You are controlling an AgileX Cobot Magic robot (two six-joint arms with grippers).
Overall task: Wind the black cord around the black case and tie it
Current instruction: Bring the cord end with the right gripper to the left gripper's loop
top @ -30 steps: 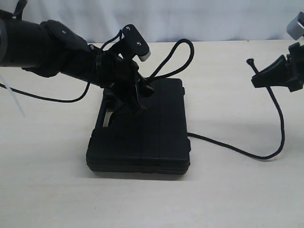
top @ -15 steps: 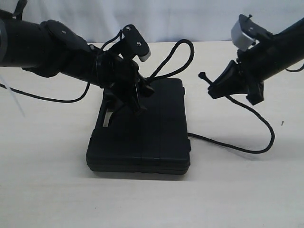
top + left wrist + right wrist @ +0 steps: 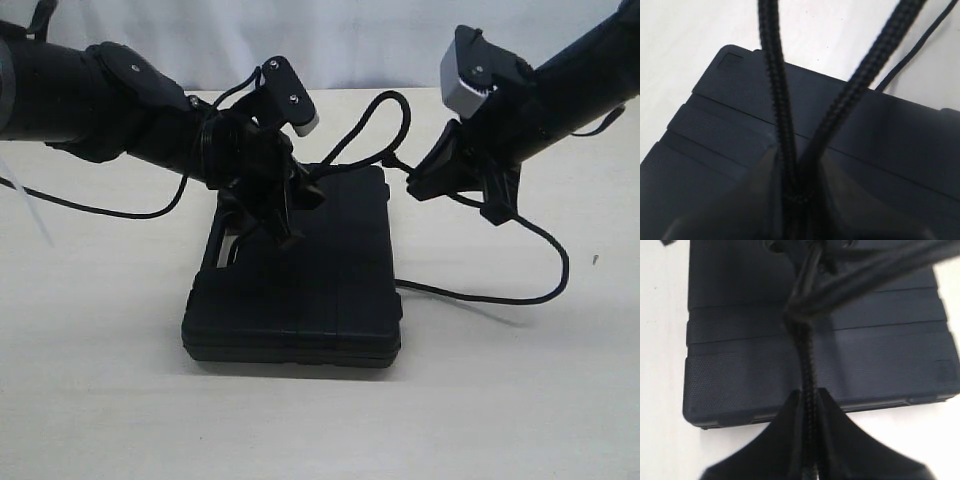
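Cord: the long, thin, matte black braided cord [image 3: 392,108] rises in a loop above the far edge of the case. Another stretch leaves the case's right side, curves over the counter and climbs to the right gripper.
Case: the flat rectangular black plastic case [image 3: 320,290] has rounded corners and faint ribs. It lies flat on the counter at mid-scene.
Left gripper [image 3: 290,215]: it hangs over the far left part of the case. Its jaws are clamped on two strands of the cord, which fan out from between them in the left wrist view.
Right gripper [image 3: 413,186]: it is raised just beside the case's far right corner. Its jaws are clamped on a single strand, which runs on to meet other strands over the case.
Counter: the pale beige counter [image 3: 100,400] carries the case and the slack cord.
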